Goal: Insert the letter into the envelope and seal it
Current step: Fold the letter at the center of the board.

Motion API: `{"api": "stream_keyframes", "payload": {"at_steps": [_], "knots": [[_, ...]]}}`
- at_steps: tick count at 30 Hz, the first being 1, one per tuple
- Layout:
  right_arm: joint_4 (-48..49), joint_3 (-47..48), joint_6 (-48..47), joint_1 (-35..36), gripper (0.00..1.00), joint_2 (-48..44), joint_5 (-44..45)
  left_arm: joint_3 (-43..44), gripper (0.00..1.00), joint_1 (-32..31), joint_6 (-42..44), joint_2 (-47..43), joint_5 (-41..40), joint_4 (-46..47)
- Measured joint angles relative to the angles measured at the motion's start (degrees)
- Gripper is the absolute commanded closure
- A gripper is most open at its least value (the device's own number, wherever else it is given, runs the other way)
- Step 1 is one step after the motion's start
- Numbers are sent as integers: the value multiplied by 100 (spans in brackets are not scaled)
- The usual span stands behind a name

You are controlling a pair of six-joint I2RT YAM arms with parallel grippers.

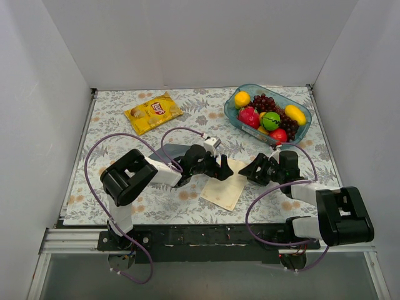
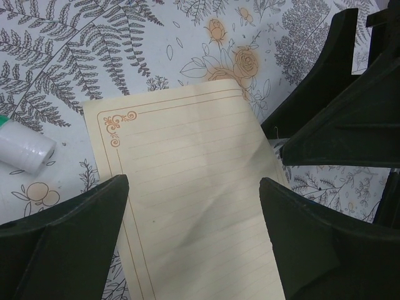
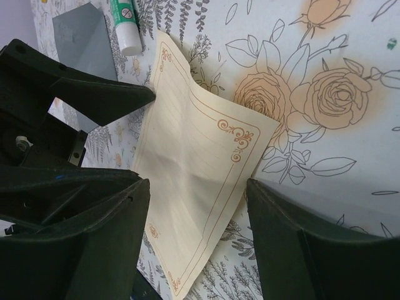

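Note:
The cream letter (image 1: 226, 187) lies on the floral cloth between the two arms, its far corner bowed up a little. It shows in the middle of the left wrist view (image 2: 187, 175) and the right wrist view (image 3: 194, 156). My left gripper (image 1: 222, 167) is open, its jaws standing either side of the letter (image 2: 194, 187). My right gripper (image 1: 247, 170) is open too, close over the letter's right edge (image 3: 199, 187). The two grippers face each other, nearly touching. The grey-blue envelope (image 1: 172, 152) lies mostly hidden under the left arm; one corner shows in the right wrist view (image 3: 81, 37).
A glue stick (image 3: 125, 22) lies beside the envelope and also shows in the left wrist view (image 2: 22, 150). A yellow crisp bag (image 1: 153, 112) is at the back left. A bowl (image 1: 232, 115) of fruit stands at the back right. White walls enclose the table.

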Motion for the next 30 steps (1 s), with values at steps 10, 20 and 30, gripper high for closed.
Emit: {"api": "stream_keyframes", "payload": {"at_steps": [10, 20, 30], "knots": [[-20, -122, 540, -125, 29, -72, -109, -254, 16, 0, -260, 0, -44, 428], [-848, -168, 564, -184, 28, -619, -59, -275, 16, 0, -407, 0, -149, 472], [-1270, -363, 549, -197, 29, -1132, -2, -267, 18, -9, -595, 0, -382, 433]]}}
